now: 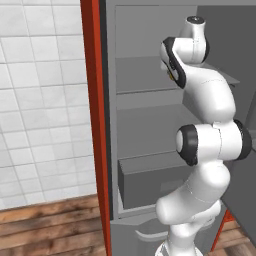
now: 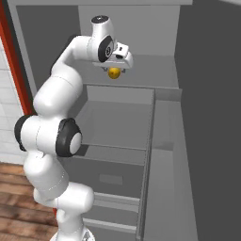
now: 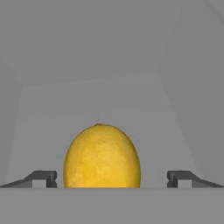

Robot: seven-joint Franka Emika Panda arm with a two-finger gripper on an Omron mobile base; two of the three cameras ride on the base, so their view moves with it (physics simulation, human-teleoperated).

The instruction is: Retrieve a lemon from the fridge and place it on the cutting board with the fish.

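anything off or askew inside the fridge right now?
Nothing stands out. The lemon lies on its side on a fridge shelf, intact, between the open gripper fingers with a gap on each side. Shelves and the drawer look level; no spills or damage.

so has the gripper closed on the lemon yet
No, in the hand view the gripper is open, its fingertips standing clear of the lemon on either side with grey gaps showing between.
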